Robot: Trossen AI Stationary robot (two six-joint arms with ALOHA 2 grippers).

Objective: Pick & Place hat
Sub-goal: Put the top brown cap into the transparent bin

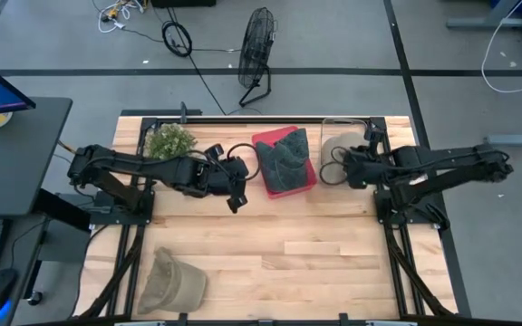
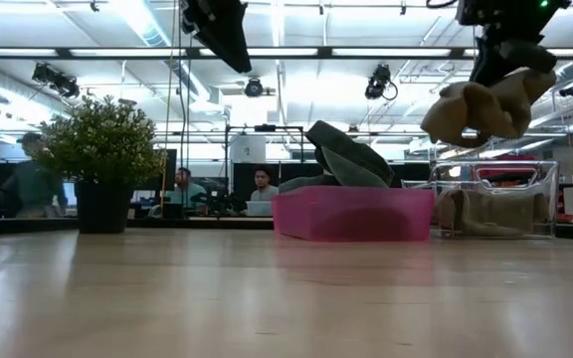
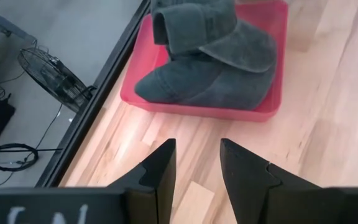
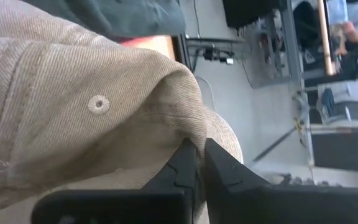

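Writing: white marks on the left wrist body, cut off by the frame edge and not readable.
Pink tray [image 1: 308,185]: at the far middle of the counter [image 1: 270,244], holding folded dark grey hats [image 1: 285,156] piled above its rim.
Clear bin [image 2: 543,175]: just right of the pink tray, with tan fabric lying inside it.
Right claw [image 4: 199,160]: raised above the clear bin, fingers pinched together on a fold of a tan hat [image 2: 485,102], which hangs in the air well clear of the counter.
Left claw [image 3: 196,163]: held off the counter just left of the pink tray, fingers apart with nothing between them.
Second tan hat [image 1: 172,282]: lying on the counter's near left corner, well apart from both arms.
Potted plant [image 1: 169,140]: far left of the counter, beside the left arm.
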